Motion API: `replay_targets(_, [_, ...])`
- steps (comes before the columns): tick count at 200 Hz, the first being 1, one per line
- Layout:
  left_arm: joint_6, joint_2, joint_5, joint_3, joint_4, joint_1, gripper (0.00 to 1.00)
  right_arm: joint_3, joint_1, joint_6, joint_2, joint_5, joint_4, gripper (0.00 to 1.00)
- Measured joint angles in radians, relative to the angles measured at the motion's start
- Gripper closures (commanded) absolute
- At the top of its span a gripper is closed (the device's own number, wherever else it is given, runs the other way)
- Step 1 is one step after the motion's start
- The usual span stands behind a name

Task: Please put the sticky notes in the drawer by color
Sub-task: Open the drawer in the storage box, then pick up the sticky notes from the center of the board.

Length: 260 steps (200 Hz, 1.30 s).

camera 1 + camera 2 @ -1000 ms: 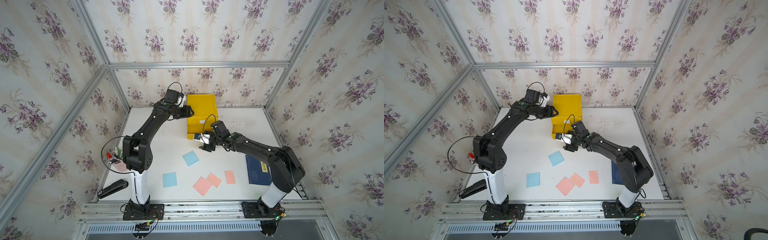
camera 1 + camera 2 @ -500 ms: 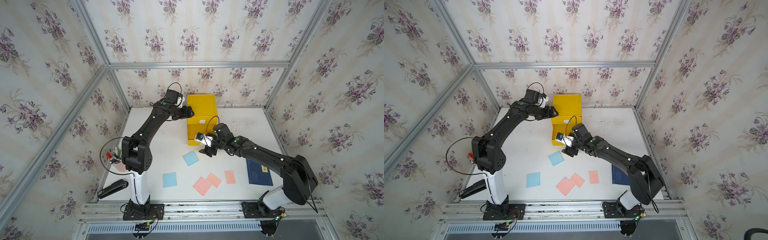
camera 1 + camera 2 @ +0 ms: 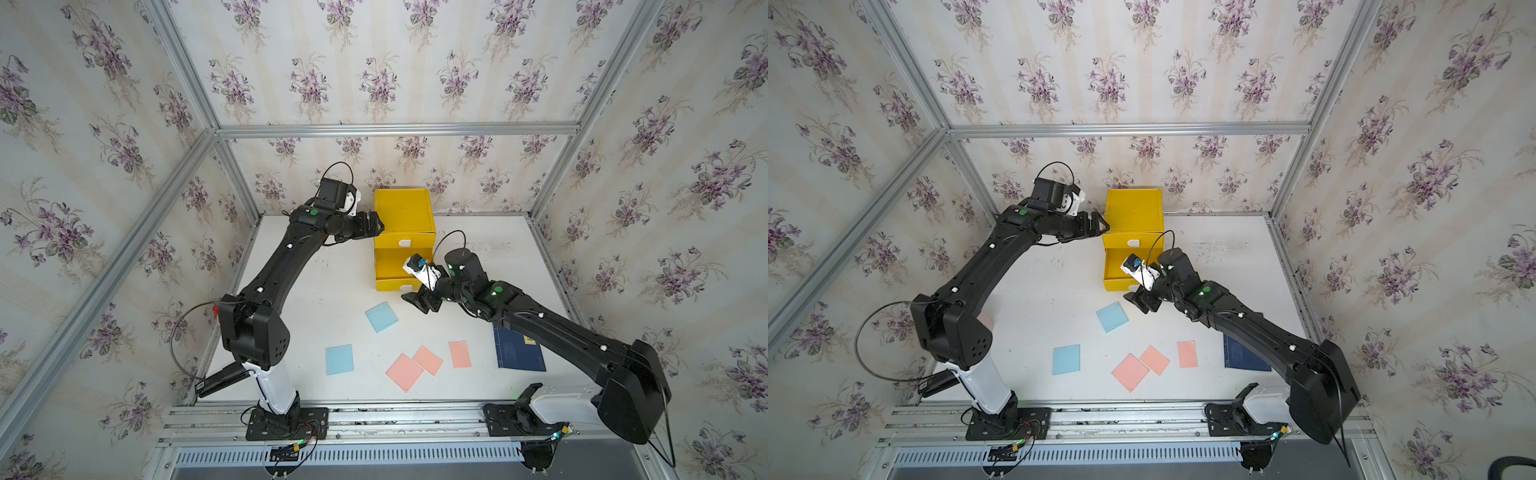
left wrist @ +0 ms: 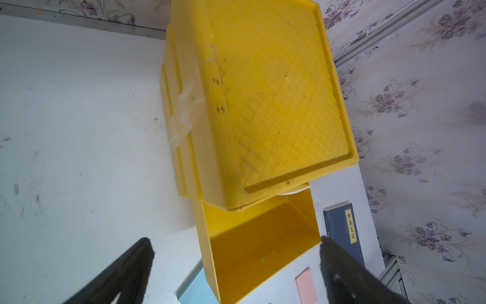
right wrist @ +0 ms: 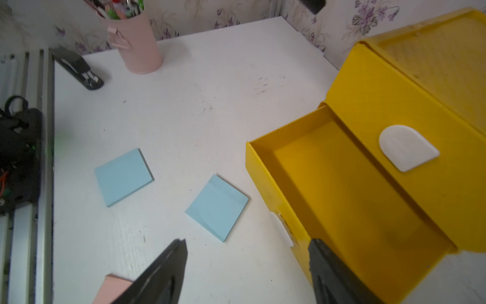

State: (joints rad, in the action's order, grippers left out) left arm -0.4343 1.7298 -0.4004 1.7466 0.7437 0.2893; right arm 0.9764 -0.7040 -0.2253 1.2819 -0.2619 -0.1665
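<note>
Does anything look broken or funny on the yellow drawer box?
Yes. Crinkled clear tape runs slantwise across one side of the drawer, like a patch, and its top has dark scuffs.

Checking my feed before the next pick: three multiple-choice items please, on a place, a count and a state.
1. Which note lies nearest the open drawer? A pink; B yellow; C blue.
2. How many pink notes lie on the table? A two; B three; C five.
3. On the chest, the drawers are: A one pulled out; B all shut; C all pulled out.
Answers: C, a blue note lies just before it; B, three show in both top views; A, one juts forward under a shut one.
</note>
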Motion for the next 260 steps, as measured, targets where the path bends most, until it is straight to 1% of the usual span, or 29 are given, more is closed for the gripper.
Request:
replay_targets(13, [0.001, -0.075, 0.003, -0.096, 0.002, -0.005, 0.03, -0.003, 0.0, 0.113, -0.037, 0.015, -0.006, 0.24])
replay_targets(29, [0.0, -0.158, 0.017, -0.22, 0.032, -0.011, 0.03, -0.028, 0.004, 0.213, -0.063, -0.032, 0.0, 0.23])
replay_targets(43, [-0.003, -0.232, 0.038, -0.338, 0.07, -0.005, 0.02, -0.057, -0.018, 0.309, -0.053, -0.061, -0.006, 0.23])
replay_targets(49, [-0.005, -0.266, 0.055, -0.384, 0.095, 0.005, 0.02, -0.068, -0.041, 0.344, -0.045, -0.055, -0.018, 0.23])
replay_targets(68, [-0.027, -0.381, 0.114, -0.523, 0.17, 0.061, 0.0, -0.109, -0.115, 0.394, -0.039, -0.032, -0.032, 0.2])
replay_targets(83, [-0.058, -0.426, 0.167, -0.605, 0.241, 0.12, 0.0, -0.146, -0.126, 0.429, -0.051, 0.001, -0.034, 0.2])
replay_targets(99, [-0.097, -0.432, 0.219, -0.675, 0.295, 0.184, 0.0, -0.179, -0.126, 0.463, -0.072, 0.039, -0.036, 0.2])
replay_targets(120, [-0.146, -0.436, 0.245, -0.757, 0.347, 0.249, 0.0, -0.213, -0.129, 0.483, -0.109, 0.04, -0.026, 0.2])
replay_targets(139, [-0.182, -0.449, 0.266, -0.821, 0.361, 0.268, 0.0, -0.241, -0.128, 0.488, -0.143, 0.04, -0.013, 0.2])
replay_targets(166, [-0.21, -0.434, 0.246, -0.909, 0.338, 0.278, 0.0, -0.28, -0.128, 0.488, -0.182, 0.036, -0.003, 0.21])
replay_targets(207, [-0.219, -0.334, 0.224, -0.918, 0.267, 0.293, 0.0, -0.322, -0.128, 0.487, -0.216, 0.042, 0.002, 0.2])
replay_targets(230, [-0.219, -0.246, 0.229, -0.906, 0.233, 0.293, 0.0, -0.338, -0.128, 0.487, -0.229, 0.045, 0.005, 0.2])
replay_targets(260, [-0.218, -0.201, 0.24, -0.919, 0.211, 0.293, 0.01, -0.352, -0.128, 0.488, -0.236, 0.046, 0.008, 0.2])
